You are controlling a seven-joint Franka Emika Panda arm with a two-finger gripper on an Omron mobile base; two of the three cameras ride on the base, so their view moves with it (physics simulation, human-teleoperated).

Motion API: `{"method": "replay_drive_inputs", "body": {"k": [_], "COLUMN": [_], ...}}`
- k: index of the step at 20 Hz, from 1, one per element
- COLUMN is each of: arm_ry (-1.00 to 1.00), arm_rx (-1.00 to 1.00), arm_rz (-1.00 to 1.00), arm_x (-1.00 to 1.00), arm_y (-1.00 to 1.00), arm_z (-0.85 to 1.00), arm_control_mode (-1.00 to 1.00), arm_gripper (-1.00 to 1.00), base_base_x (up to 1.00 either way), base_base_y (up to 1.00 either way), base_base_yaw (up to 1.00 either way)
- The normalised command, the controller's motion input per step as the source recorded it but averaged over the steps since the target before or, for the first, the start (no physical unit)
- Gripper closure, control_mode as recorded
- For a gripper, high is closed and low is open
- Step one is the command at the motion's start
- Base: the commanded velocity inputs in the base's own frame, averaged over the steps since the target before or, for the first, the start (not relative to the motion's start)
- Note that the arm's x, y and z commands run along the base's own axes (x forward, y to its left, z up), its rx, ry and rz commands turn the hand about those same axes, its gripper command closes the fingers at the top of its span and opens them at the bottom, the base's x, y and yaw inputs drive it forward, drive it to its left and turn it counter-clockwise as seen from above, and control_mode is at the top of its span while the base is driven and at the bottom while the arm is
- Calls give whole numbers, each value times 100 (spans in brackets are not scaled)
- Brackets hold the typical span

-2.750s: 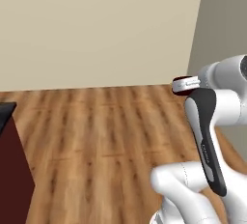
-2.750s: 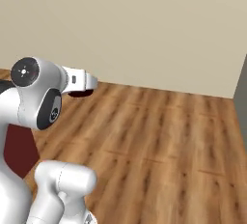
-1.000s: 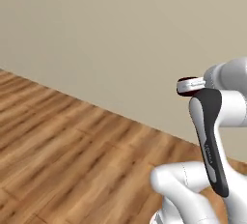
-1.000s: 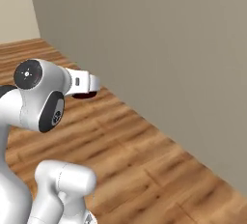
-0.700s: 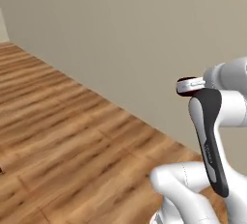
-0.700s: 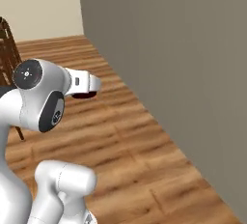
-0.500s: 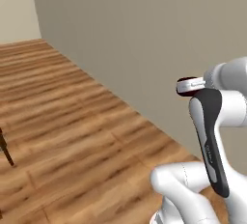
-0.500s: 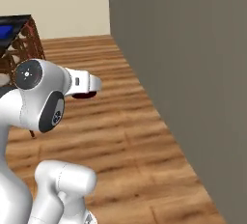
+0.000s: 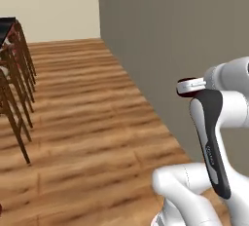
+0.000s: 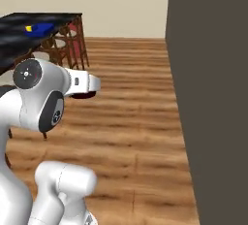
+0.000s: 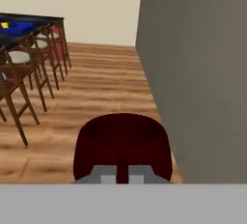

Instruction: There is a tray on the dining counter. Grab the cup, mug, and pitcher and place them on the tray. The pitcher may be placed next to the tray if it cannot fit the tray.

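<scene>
My gripper (image 11: 122, 168) is shut on the handle of the dark red mug (image 11: 123, 141), which I hold in the air over the wooden floor. From the base views the mug (image 10: 84, 95) peeks out under the white hand, and its rim (image 9: 186, 80) shows beside the wrist. Far off to the left stands the black dining counter (image 10: 19, 37). On it lies the blue tray (image 10: 44, 27) with the yellow cup (image 10: 29, 28) at its edge. In the hand view the tray (image 11: 17, 27) and cup (image 11: 4, 24) sit at the upper left. The pitcher is out of view.
A row of wooden chairs (image 9: 14, 79) fronts the counter, also seen as chairs (image 11: 29, 68) in the hand view. A tall grey wall (image 10: 208, 98) stands close on the right. Wooden floor (image 9: 82, 108) stretches between the chairs and the wall.
The whole picture has swung as the base turned: the grey wall slid to the right, and the chairs and counter came into view on the left. The mug stays held.
</scene>
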Motion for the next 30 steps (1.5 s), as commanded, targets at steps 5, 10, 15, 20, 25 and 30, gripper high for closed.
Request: {"method": "replay_drive_inputs", "body": {"k": [5, 10, 15, 20, 25, 30], "arm_ry": [0, 0, 0, 0, 0, 0], "arm_rx": [0, 0, 0, 0, 0, 0], "arm_rz": [0, 0, 0, 0, 0, 0], "arm_x": [0, 0, 0, 0, 0, 0], "arm_y": [0, 0, 0, 0, 0, 0], "arm_z": [0, 0, 0, 0, 0, 0], "arm_control_mode": [100, 100, 100, 100, 100, 100], "arm_gripper": [100, 100, 100, 100, 100, 100], "base_base_x": [100, 100, 100, 100, 100, 100], "base_base_y": [-78, -23, 26, 34, 37, 46], "base_base_yaw": [36, 10, 0, 0, 0, 0]}}
